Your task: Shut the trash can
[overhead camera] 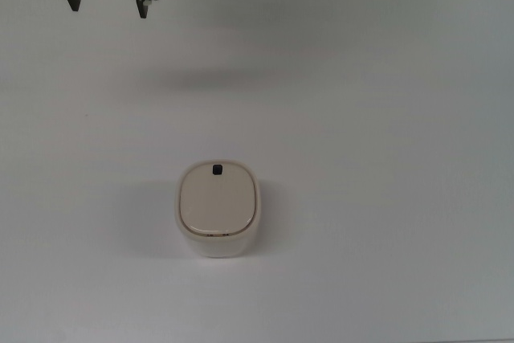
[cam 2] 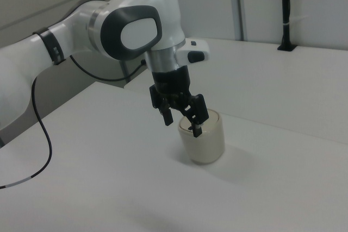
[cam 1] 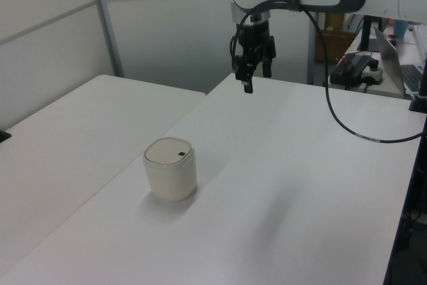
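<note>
Bin: small cream-white rounded-rectangle plastic trash can (overhead camera: pixel 218 213), near the middle of the white table (overhead camera: pixel 385 118).
Lid: flat beige lid (overhead camera: pixel 218 198) seemingly down flush; tiny black button (overhead camera: pixel 217 169) at far edge.
Gripper: black two-finger gripper (overhead camera: pixel 108 2), fingers spread, empty, raised at the top view's far left, well apart from the can.

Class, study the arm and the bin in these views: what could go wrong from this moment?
1. The trash can already sits with its lid flat, so a further push could tip or slide it on the smooth table.
2. The open gripper hangs high and far from the can; a misjudged descent could strike the small black button.
</note>
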`<control>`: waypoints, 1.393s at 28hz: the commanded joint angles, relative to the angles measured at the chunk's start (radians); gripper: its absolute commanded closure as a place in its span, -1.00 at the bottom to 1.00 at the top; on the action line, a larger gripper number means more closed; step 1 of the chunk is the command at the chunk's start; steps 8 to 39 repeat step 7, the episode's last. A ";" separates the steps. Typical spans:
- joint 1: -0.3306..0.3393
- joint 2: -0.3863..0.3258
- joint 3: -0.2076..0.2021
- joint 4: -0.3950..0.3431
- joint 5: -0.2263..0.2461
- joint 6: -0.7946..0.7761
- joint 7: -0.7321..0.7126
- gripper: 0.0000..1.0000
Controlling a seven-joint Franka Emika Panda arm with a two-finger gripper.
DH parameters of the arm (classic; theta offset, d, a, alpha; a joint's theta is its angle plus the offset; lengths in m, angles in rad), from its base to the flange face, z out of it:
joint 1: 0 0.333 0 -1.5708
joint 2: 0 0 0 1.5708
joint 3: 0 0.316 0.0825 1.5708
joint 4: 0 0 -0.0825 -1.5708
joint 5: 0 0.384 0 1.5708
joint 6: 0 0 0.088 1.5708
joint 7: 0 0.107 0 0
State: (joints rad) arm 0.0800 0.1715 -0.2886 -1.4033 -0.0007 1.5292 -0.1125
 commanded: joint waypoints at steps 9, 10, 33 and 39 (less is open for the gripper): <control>0.000 -0.010 -0.004 -0.016 0.002 0.029 -0.030 -1.00; 0.000 -0.010 -0.004 -0.016 0.002 0.029 -0.030 -1.00; 0.000 -0.010 -0.004 -0.016 0.002 0.029 -0.030 -1.00; 0.000 -0.010 -0.004 -0.016 0.002 0.029 -0.030 -1.00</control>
